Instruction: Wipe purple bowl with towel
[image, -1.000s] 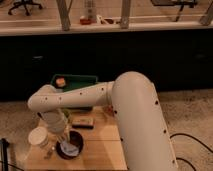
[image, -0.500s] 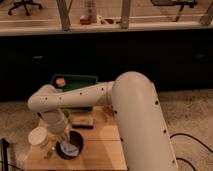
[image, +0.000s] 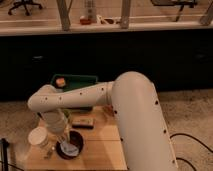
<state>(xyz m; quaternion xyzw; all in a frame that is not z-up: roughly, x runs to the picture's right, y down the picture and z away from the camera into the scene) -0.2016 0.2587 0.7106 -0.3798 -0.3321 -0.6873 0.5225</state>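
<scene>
Purple bowl (image: 76, 139) stands on the wooden counter (image: 102, 147), near its front left part, and I take it as the landmark for all places. Inside the bowl lies a pale towel (image: 71, 149). The gripper (image: 64, 142) of the white arm (image: 75, 97) reaches down into the bowl from the left-rear side and meets the towel there; whether it is clenched on the towel or released, I cannot tell. Just left of the bowl stands a white cup (image: 39, 136). Behind the bowl lies a dark flat box (image: 82, 122). Further behind the bowl is a green tray (image: 80, 80) with a small orange thing (image: 60, 81) in it.
</scene>
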